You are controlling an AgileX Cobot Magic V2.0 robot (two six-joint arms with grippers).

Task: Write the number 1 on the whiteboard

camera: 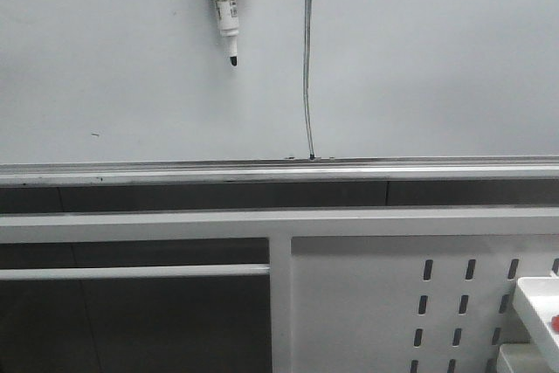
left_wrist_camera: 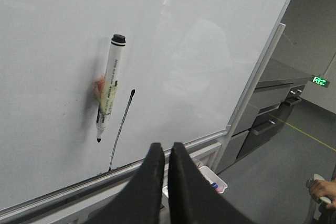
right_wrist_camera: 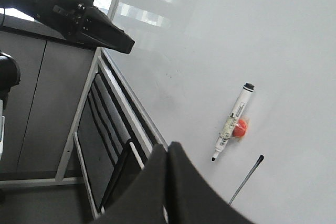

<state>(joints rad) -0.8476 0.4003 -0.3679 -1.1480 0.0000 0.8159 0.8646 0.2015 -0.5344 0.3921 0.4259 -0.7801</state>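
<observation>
The whiteboard [camera: 437, 58] fills the upper front view, with a silver rail [camera: 175, 172] along its lower edge. The number 1 [camera: 307, 67] is a thin dark near-vertical stroke running down to the rail. A white marker [camera: 229, 6] hangs on the board by a red magnet, tip down, left of the stroke. In the left wrist view the marker [left_wrist_camera: 107, 95] and the stroke [left_wrist_camera: 122, 127] lie beyond my left gripper [left_wrist_camera: 167, 145], which is slightly open and empty, off the board. My right gripper [right_wrist_camera: 168, 147] is shut and empty, apart from the marker [right_wrist_camera: 232, 123] and the stroke [right_wrist_camera: 245, 178].
A white metal panel with slot holes [camera: 454, 303] stands below the rail, with a white tray [camera: 537, 303] at the lower right. A white bin [left_wrist_camera: 215, 179], grey cabinets [left_wrist_camera: 273, 114] and a person's hand [left_wrist_camera: 320, 192] lie past the board's end. The other arm [right_wrist_camera: 79, 11] shows in the right wrist view.
</observation>
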